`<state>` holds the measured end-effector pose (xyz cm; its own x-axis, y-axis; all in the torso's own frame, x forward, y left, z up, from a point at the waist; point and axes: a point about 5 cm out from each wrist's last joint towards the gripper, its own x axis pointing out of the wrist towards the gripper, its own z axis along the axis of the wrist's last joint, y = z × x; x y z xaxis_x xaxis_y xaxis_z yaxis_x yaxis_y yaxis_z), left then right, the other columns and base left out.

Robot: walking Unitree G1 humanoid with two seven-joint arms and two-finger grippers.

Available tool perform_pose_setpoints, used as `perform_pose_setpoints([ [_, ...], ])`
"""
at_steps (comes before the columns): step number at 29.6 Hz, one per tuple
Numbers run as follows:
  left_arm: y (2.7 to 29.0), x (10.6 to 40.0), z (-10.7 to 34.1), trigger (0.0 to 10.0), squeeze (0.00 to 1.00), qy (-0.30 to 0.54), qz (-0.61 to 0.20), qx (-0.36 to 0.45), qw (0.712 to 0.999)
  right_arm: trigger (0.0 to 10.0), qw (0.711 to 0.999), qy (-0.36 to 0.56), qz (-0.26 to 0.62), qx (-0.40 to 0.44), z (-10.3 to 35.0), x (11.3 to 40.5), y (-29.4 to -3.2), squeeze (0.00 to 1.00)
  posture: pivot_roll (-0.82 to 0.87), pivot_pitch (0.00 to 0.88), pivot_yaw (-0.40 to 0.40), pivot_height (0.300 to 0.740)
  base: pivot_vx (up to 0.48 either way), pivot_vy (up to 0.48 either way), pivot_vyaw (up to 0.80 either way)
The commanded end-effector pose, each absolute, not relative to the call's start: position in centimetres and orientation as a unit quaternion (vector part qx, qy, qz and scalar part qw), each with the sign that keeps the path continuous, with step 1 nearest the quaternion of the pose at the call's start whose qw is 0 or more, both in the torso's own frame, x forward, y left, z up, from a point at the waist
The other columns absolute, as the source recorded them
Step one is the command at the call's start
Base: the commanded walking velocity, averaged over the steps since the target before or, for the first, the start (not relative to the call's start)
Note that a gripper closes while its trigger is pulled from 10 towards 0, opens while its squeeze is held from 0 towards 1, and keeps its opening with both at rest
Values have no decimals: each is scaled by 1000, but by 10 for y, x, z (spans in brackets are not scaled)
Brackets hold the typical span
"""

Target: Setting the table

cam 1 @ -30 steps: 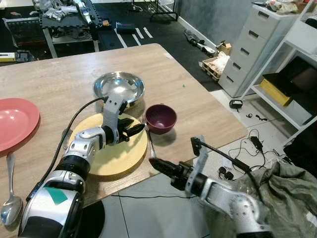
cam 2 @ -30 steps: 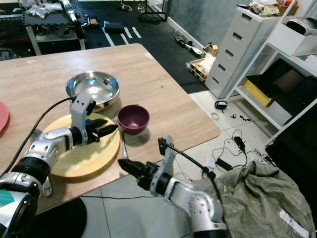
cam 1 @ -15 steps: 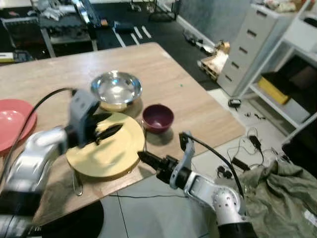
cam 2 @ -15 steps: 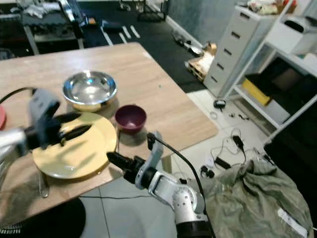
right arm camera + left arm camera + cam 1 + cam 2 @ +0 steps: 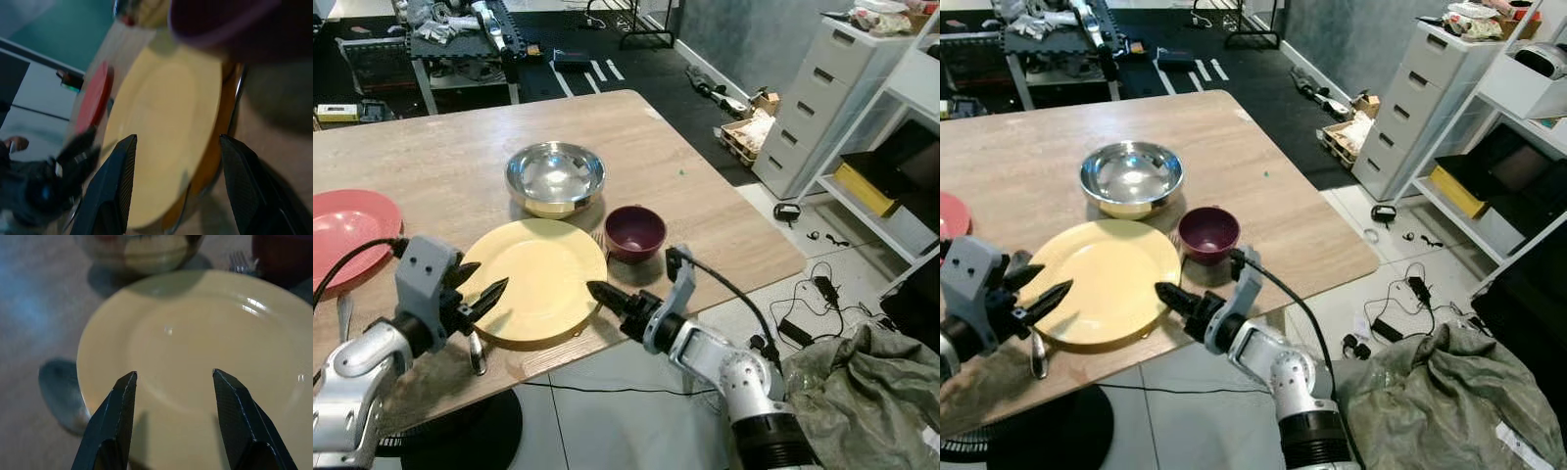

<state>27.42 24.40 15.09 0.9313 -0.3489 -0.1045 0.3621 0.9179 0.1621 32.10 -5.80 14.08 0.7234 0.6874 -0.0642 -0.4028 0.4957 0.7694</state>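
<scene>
A yellow plate (image 5: 536, 279) lies near the front edge of the wooden table (image 5: 440, 147). Behind it stands a steel bowl (image 5: 555, 176), and a maroon bowl (image 5: 635, 232) sits to its right. A spoon (image 5: 475, 352) pokes out from under the plate's near left side, and a fork (image 5: 242, 259) lies between plate and maroon bowl. My left gripper (image 5: 481, 284) is open, hovering just left of the plate's rim (image 5: 195, 342). My right gripper (image 5: 599, 293) is open at the plate's right rim (image 5: 166, 132), low over the table edge.
A red plate (image 5: 347, 223) lies at the table's left. White drawers (image 5: 813, 88) and shelving stand to the right. Cables (image 5: 818, 289) and a green cloth (image 5: 867, 392) lie on the floor beside the table's front right corner.
My left gripper has pulled back off the yellow plate to its left side. My right gripper has edged slightly closer to the plate's right rim. The camera has shifted slightly.
</scene>
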Motion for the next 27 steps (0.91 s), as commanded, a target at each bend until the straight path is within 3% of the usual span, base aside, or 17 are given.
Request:
perform_pose_setpoints([
  [1,244,269,144,10000,0,49,-178,79,980,10000,851,186,308,384,137,324,-64,0,115,83,-14,740,0,0,0],
  [11,245,255,105,10000,0,106,-157,9,982,10000,841,123,312,425,160,334,-86,0,109,90,-26,740,0,0,0],
  [22,246,253,103,10000,0,115,-157,6,981,10000,845,191,349,358,135,311,-99,0,98,103,-25,740,0,0,0],
  [27,248,253,105,10000,0,113,-156,8,981,10000,849,216,331,350,120,311,-90,0,103,104,-26,740,0,0,0],
])
